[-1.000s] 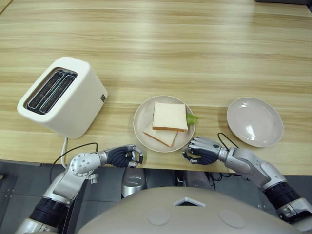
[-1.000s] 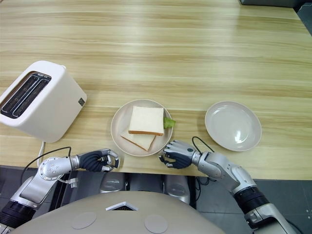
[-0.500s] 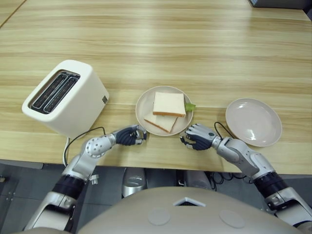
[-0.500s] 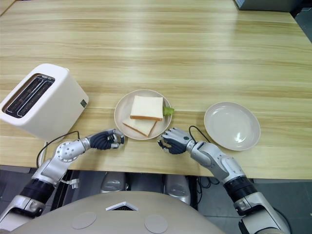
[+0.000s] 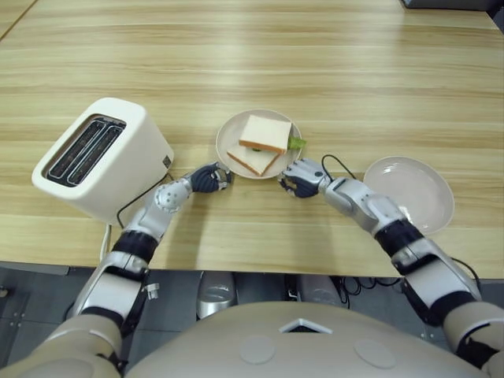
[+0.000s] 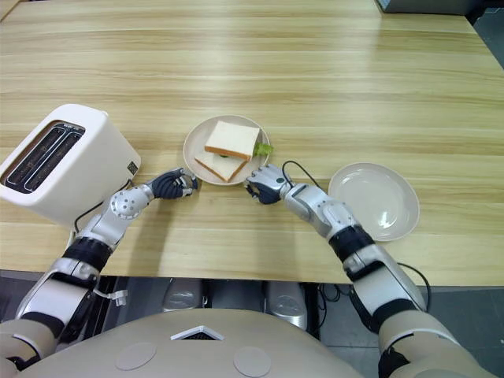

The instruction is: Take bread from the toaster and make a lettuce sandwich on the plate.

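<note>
Toaster [image 5: 118,169]: one, toward the left end of the table [image 5: 315,63], set back a little from the near edge. Two slots [image 5: 83,150], both look empty, so I judge the bread is already out.

Left hand [image 5: 206,178]: rests on the table just beside the near-left rim of the sandwich plate [image 5: 232,134]. Fingers curled in on themselves, holding nothing. I cannot tell whether it touches the rim.

Sandwich plate: mid-table. Bread slices: two, the top slice [image 5: 266,132] lying skewed over the lower slice [image 5: 250,161]. Lettuce [image 5: 296,142]: one piece visible, poking out at the right between the slices. The stack looks assembled; the offset probably comes from laying the top slice on loosely.

Right hand [image 5: 302,177]: just off the near-right rim, fingers likewise curled and not holding anything. The two hands flank the plate, likely to steady or shift it.

Empty plate [image 5: 409,193]: one, near the right end, near edge. Plates total: two.
</note>
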Available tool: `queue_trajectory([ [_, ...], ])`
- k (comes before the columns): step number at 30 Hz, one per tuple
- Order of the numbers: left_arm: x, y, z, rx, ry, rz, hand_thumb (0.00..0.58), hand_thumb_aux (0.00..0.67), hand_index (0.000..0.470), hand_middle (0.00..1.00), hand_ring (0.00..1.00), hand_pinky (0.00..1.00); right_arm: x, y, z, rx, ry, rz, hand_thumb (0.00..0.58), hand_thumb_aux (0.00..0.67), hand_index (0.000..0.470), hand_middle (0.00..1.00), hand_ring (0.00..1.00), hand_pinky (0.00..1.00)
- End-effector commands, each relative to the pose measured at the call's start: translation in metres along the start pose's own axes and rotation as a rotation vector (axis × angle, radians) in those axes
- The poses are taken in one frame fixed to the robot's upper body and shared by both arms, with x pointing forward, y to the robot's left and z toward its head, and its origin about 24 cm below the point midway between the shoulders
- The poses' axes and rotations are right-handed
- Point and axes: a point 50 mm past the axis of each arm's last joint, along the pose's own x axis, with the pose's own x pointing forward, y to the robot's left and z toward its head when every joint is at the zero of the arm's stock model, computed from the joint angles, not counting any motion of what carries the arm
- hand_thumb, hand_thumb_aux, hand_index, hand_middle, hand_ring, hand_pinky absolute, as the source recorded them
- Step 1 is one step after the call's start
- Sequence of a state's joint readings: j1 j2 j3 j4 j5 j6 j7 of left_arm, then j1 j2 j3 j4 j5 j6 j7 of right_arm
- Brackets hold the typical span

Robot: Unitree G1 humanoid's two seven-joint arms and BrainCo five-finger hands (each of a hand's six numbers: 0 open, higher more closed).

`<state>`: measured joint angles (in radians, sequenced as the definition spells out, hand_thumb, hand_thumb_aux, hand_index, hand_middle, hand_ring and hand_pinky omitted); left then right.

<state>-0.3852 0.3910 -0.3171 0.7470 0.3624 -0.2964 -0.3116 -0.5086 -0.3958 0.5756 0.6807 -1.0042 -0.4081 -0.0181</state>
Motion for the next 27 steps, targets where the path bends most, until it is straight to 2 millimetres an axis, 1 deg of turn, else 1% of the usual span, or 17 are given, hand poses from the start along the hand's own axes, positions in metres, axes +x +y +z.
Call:
queue_trajectory([
  [1,0.015,-0.005,-0.004,-0.009,0.053,-0.027,0.58,0.67,0.46,1.0,1.0,1.0,0.008,0.008,-0.014,-0.005,0.056,0.034,0.58,0.67,0.46,1.0,1.0,1.0],
  [2,0.019,0.0,0.0,-0.014,0.046,-0.008,0.58,0.67,0.46,1.0,1.0,1.0,0.011,0.005,-0.016,-0.01,0.067,0.022,0.58,0.67,0.46,1.0,1.0,1.0],
  [3,0.021,0.004,0.002,-0.023,0.037,0.012,0.58,0.67,0.46,1.0,1.0,1.0,0.013,0.002,-0.018,-0.007,0.071,0.004,0.58,0.67,0.46,0.92,0.92,0.92],
  [4,0.021,0.008,0.004,-0.039,0.022,0.036,0.58,0.67,0.46,1.0,1.0,1.0,0.014,-0.001,-0.018,0.012,0.066,-0.024,0.58,0.67,0.46,0.92,0.92,0.92],
  [5,0.021,0.014,0.006,-0.06,0.001,0.07,0.58,0.67,0.46,1.0,1.0,1.0,0.014,-0.006,-0.017,0.049,0.054,-0.068,0.58,0.67,0.46,0.76,0.76,0.76],
  [6,0.019,0.02,0.007,-0.073,-0.021,0.108,0.539,0.491,0.337,0.41,0.41,0.41,0.012,-0.01,-0.017,0.091,0.043,-0.111,0.58,0.67,0.46,0.4,0.4,0.4],
  [7,0.016,0.027,0.009,-0.082,-0.047,0.15,0.027,0.016,0.011,0.0,0.0,0.0,0.01,-0.013,-0.017,0.131,0.031,-0.151,0.575,0.607,0.417,0.0,0.0,0.0],
  [8,0.013,0.034,0.011,-0.096,-0.081,0.193,0.0,0.0,0.0,0.0,0.0,0.0,0.006,-0.016,-0.018,0.17,0.018,-0.191,0.524,0.462,0.317,0.0,0.0,0.0],
  [9,0.006,0.042,0.017,-0.139,-0.15,0.252,0.0,0.0,0.0,0.0,0.0,0.0,0.0,-0.02,-0.018,0.226,-0.001,-0.246,0.438,0.339,0.233,0.0,0.0,0.0],
  [10,-0.001,0.05,0.024,-0.18,-0.221,0.307,0.0,0.0,0.0,0.0,0.0,0.0,-0.008,-0.025,-0.018,0.273,-0.021,-0.302,0.313,0.215,0.148,0.0,0.0,0.0],
  [11,-0.01,0.057,0.031,-0.206,-0.291,0.359,0.0,0.0,0.0,0.0,0.0,0.0,-0.016,-0.03,-0.018,0.311,-0.043,-0.362,0.014,0.008,0.005,0.0,0.0,0.0],
  [13,-0.029,0.068,0.051,-0.219,-0.458,0.449,0.0,0.0,0.0,0.0,0.0,0.0,-0.035,-0.045,-0.014,0.375,-0.099,-0.513,0.0,0.0,0.0,0.0,0.0,0.0],
  [15,-0.048,0.075,0.073,-0.238,-0.616,0.53,0.0,0.0,0.0,0.0,0.0,0.0,-0.058,-0.069,-0.008,0.395,-0.168,-0.717,0.0,0.0,0.0,0.0,0.0,0.0],
  [19,-0.064,0.082,0.111,-0.288,-0.813,0.664,0.0,0.0,0.0,0.0,0.0,0.0,-0.101,-0.117,0.012,0.436,-0.278,-1.198,0.0,0.0,0.0,0.0,0.0,0.0],
  [21,-0.063,0.076,0.11,-0.306,-0.822,0.685,0.0,0.0,0.0,0.0,0.0,0.0,-0.109,-0.127,0.023,0.468,-0.318,-1.35,0.0,0.0,0.0,0.0,0.0,0.0],
  [23,-0.059,0.064,0.098,-0.348,-0.801,0.69,0.0,0.0,0.0,0.0,0.0,0.0,-0.104,-0.127,0.03,0.536,-0.337,-1.412,0.0,0.0,0.0,0.0,0.0,0.0],
  [27,-0.054,0.042,0.065,-0.434,-0.702,0.7,0.0,0.0,0.0,0.0,0.0,0.0,-0.083,-0.107,0.036,0.627,-0.314,-1.339,0.0,0.0,0.0,0.0,0.0,0.0],
])
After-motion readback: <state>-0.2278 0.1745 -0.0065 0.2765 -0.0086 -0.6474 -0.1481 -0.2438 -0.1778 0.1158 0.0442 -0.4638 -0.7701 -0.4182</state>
